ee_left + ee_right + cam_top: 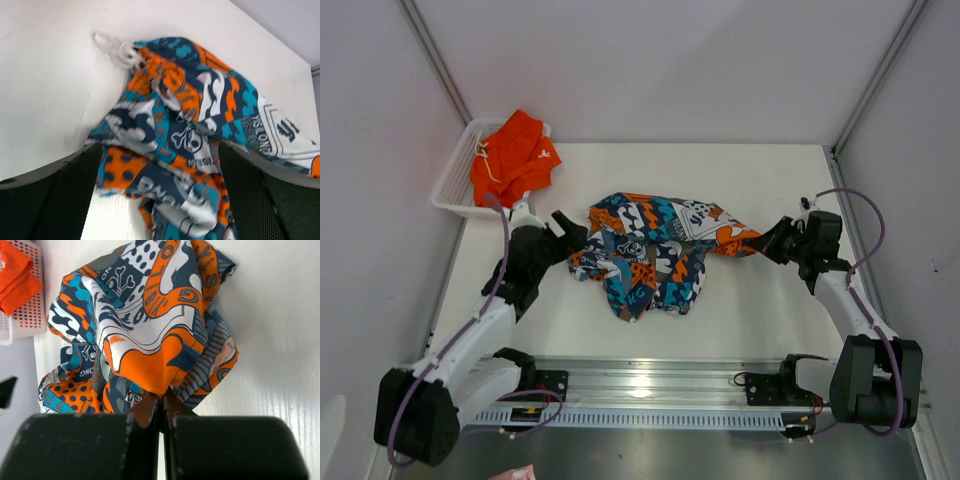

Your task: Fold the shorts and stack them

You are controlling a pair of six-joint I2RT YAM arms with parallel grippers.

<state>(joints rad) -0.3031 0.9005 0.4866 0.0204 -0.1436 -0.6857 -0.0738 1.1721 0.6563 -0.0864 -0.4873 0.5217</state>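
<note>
Left gripper [568, 232] is standing with its fingers spread wide at the left edge of the printed shorts [650, 250], left of the frame's centre in the top view; in its own wrist view the two dark fingers [50, 200] are sitting at the lower corners of the frame with the rumpled blue, teal, orange and white cloth lying loose between them, not clamped; right gripper [772, 240] is reaching in from the right of the frame with its fingers pressed together, pinching an orange corner of the same shorts, and its wrist view is showing that corner caught in the narrow seam between the fingertips at the bottom centre; the printed shorts are lying crumpled and unfolded on the white desk [750, 320] in the middle of the frame, stretching out toward the right gripper in a narrowing tail, with a bunched part hanging lower at the centre; the orange shorts [515, 155] are sitting heaped in the white mesh basket [450, 195] at the upper left of the frame, spilling over its upper rim, with a white drawstring [485, 165] trailing across them; the two pairs are lying well apart, not stacked.
</note>
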